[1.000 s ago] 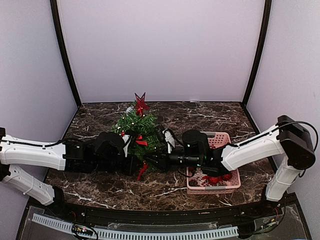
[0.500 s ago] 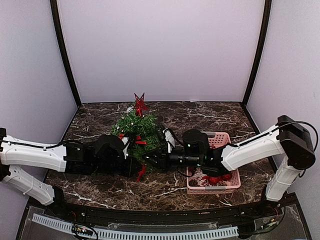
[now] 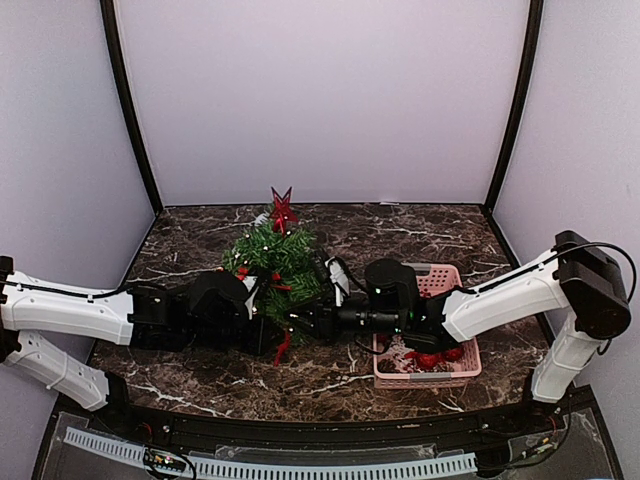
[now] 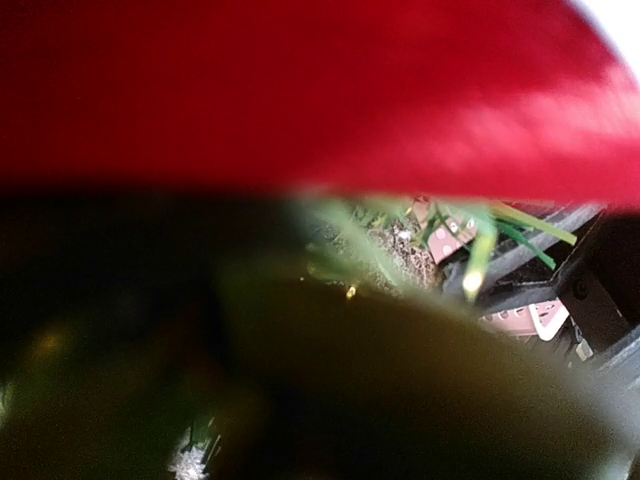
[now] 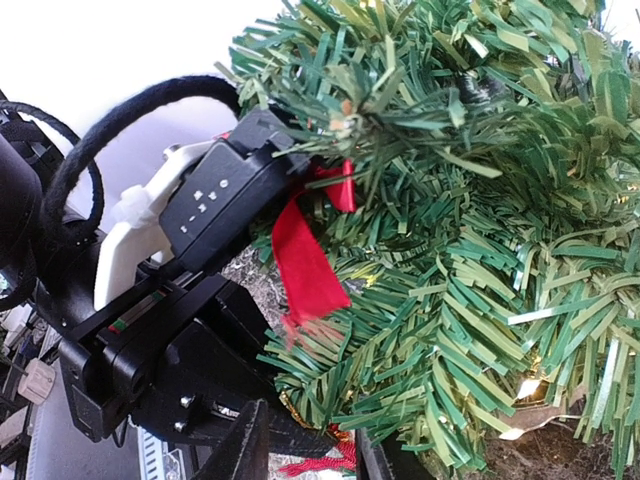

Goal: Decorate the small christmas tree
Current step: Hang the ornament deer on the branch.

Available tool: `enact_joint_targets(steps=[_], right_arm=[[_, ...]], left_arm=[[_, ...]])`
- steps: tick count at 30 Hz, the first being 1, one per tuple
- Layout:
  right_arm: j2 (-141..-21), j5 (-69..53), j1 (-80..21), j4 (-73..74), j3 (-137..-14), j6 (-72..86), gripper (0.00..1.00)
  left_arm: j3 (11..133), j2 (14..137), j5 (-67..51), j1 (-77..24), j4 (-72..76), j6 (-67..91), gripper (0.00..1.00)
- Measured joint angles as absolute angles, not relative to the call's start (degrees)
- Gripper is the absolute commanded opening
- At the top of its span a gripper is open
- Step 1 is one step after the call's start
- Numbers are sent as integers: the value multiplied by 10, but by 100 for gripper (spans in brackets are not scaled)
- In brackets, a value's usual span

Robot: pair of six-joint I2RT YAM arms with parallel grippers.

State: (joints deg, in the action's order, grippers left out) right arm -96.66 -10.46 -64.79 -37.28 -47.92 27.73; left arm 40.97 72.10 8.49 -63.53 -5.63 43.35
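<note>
The small christmas tree (image 3: 275, 255) stands mid-table with a red star (image 3: 282, 208) on top and red bows (image 5: 305, 265) in its branches. My left gripper (image 3: 266, 333) is pushed into the tree's lower left side. Its wrist view shows mostly a blurred red ribbon (image 4: 300, 90) and dark green needles, and the jaws are hidden. My right gripper (image 3: 302, 322) reaches in from the right at the tree's base. Its fingers (image 5: 245, 445) stand apart, and a gold-and-red tasselled ornament (image 5: 335, 462) lies between them under the lowest branches (image 5: 430, 330).
A pink basket (image 3: 460, 372) of red ornaments sits at the right, under my right forearm. The left arm's black wrist (image 5: 180, 360) is close against the right gripper. Purple walls enclose the marble table (image 3: 200, 385).
The right gripper's fingers have spread wider. The left arm has edged slightly further into the tree, and the branches have shifted a little.
</note>
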Motion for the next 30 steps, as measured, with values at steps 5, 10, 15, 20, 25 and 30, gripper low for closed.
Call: enact_joint_targets(steps=[5, 10, 15, 20, 25, 30], right_arm=[[-967, -105, -648, -373, -479, 277, 33], [-967, -105, -648, -376, -479, 277, 34], [-967, -107, -648, -377, -479, 277, 35], [-967, -107, -648, -378, -479, 277, 36], [-967, -107, -648, -382, -479, 278, 37], [-967, -107, -648, -388, -479, 280, 38]], left_arm=[[410, 721, 84, -635, -56, 433, 20], [410, 721, 84, -635, -57, 433, 26], [410, 721, 83, -635, -57, 432, 33], [410, 711, 77, -635, -62, 426, 38], [410, 698, 74, -635, -72, 420, 42], [410, 692, 73, -635, -83, 415, 52]])
